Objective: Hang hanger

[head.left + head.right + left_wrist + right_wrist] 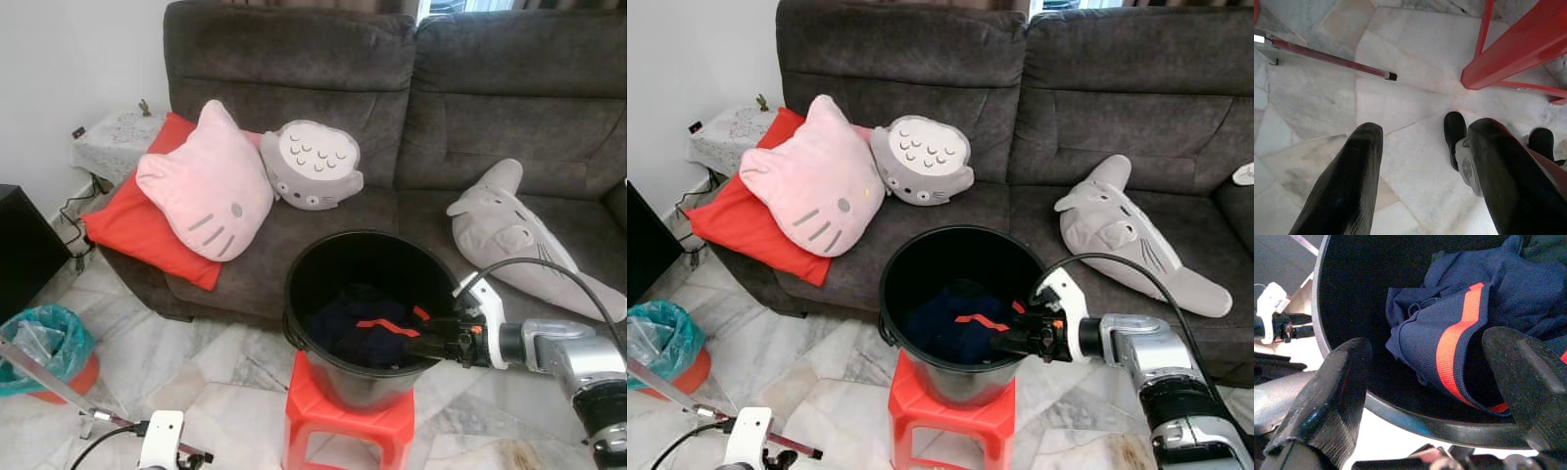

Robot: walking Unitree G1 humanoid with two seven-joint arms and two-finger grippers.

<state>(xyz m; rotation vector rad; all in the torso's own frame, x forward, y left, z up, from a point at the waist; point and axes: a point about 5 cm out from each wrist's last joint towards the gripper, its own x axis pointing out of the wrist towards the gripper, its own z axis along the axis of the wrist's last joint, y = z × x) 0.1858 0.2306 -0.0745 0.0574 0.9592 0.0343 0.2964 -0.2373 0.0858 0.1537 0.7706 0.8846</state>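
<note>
Navy garment (367, 333) with an orange stripe lies bunched inside the black bucket (294, 294), low against its right-hand wall. The bucket sits on a red plastic stool (333, 416) on the marble floor (196, 362), just in front of the dark grey sofa (470, 108).

The right hand (416, 348) reaches in from the right, over the bucket's near right rim. Its fingers (1327, 396) are apart, and in the right wrist view they sit either side of the striped fold. Cannot tell if they touch the cloth.

The left hand (1422, 129) hangs low, pointing at the floor near a stool leg, fingers apart and holding nothing. A thin metal bar (49, 382) runs along the floor to its left.

On the sofa are a pink cat cushion (206, 181) leaning on a red cushion (127, 230), a grey round plush (312, 164) touching the pink one, and a grey shark plush (514, 235) on the right seat. A teal bag (44, 343) sits in a red bin at far left.
</note>
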